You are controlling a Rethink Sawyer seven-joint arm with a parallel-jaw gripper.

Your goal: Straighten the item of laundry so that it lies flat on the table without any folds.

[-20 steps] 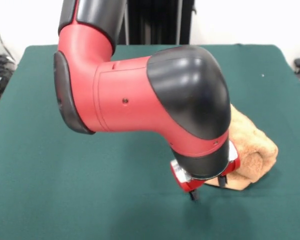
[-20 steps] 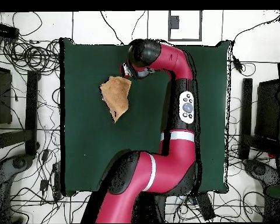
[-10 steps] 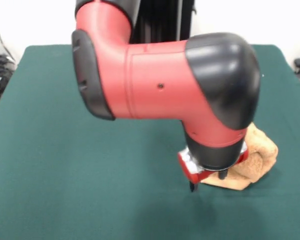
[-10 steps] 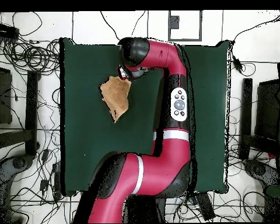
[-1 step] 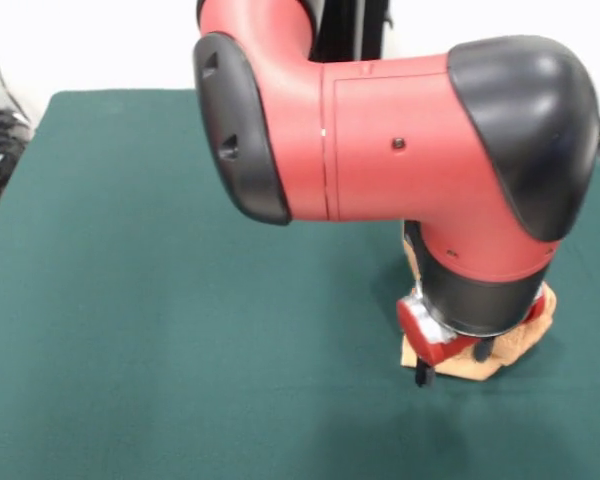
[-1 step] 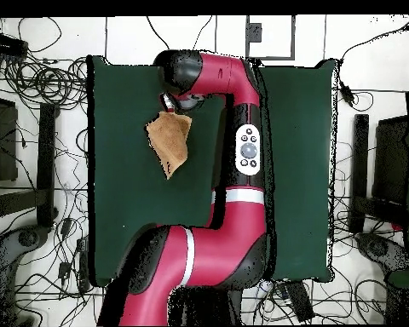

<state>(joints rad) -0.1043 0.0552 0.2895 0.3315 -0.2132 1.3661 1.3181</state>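
Tan terry towel: the item of laundry [image 5: 525, 335] lies on the green table [image 5: 160, 300], toward the near right in the front view; from overhead it [image 6: 170, 140] sits near one long edge, toward the end away from the robot's base.
Shape of it: bunched, not flat — overhead it reads as a rough wedge tapering to a point, and I take the thick look as at least one fold.
Gripper [image 5: 450, 360]: low over the towel's near left corner (most of the cloth is hidden behind the wrist), with dark finger tips showing below the red collar; one tip hangs at the cloth's edge, just above the felt.
Fingers: they are spread apart; I cannot tell whether any cloth is between them.
Step in hand: as I judge it, reaching for a corner to grip — the spreading itself is not yet done.
Next move calls for: a sure pinch on one layer only, then a pull outward and away from the bulk so the fold opens.
Risk: catching both layers would merely drag the whole bundle across the felt.
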